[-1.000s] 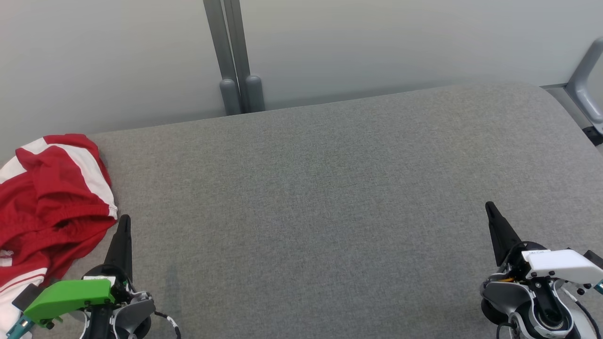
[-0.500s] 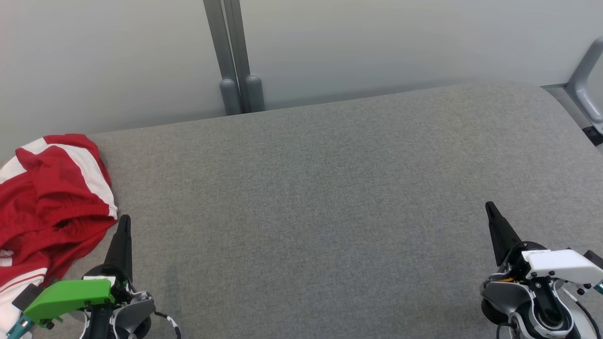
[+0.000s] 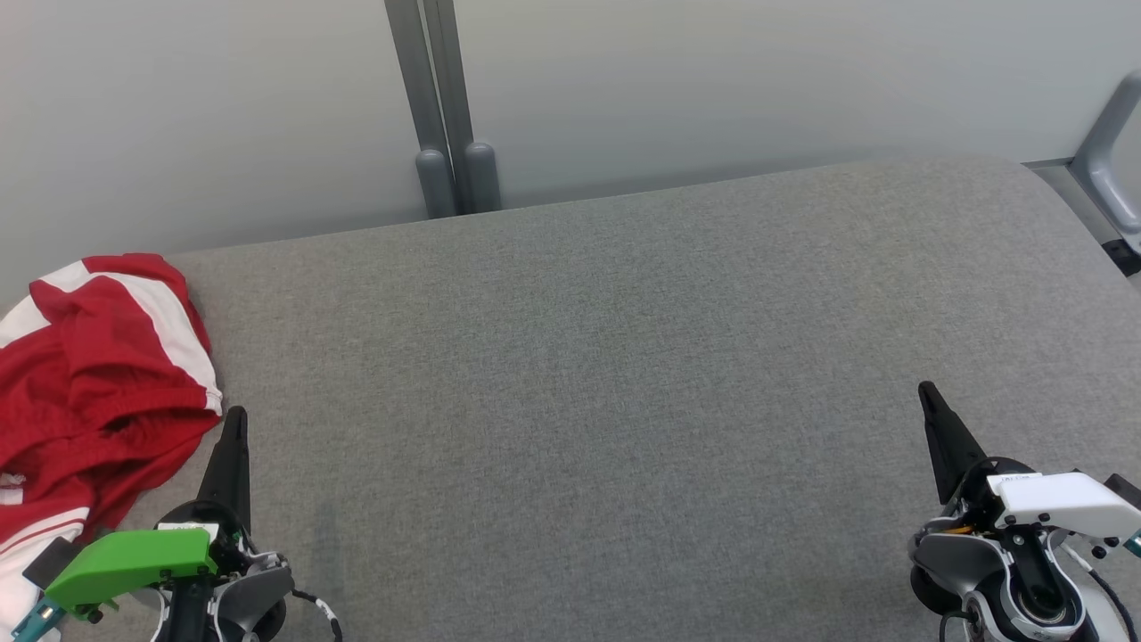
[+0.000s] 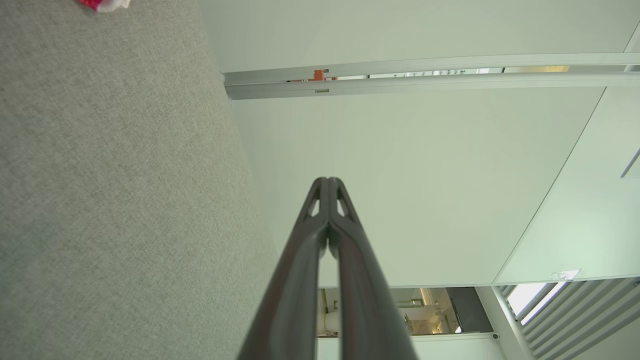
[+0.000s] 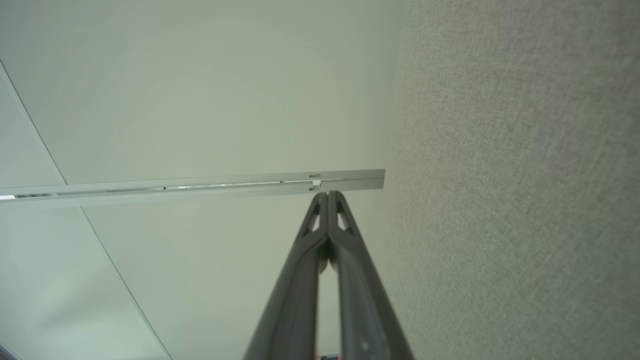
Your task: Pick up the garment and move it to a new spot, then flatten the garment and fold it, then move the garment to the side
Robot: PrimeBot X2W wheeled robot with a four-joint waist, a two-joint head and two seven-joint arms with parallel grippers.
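A red garment (image 3: pixel 98 392) with white stripes lies crumpled at the left edge of the grey table (image 3: pixel 624 374), partly cut off by the head view's left border. A small corner of the garment (image 4: pixel 102 4) shows at the top of the left wrist view. My left gripper (image 3: pixel 234 417) is shut and empty, its tip just right of the garment's lower edge, not touching it. Its fingers (image 4: pixel 327 182) are pressed together in the left wrist view. My right gripper (image 3: pixel 927 392) rests shut and empty at the lower right, tips together (image 5: pixel 327 195).
A pale wall runs behind the table, with a grey vertical post (image 3: pixel 441 107) at its far edge. A grey metal frame (image 3: pixel 1110 152) stands at the far right. The table's broad middle is bare grey fabric.
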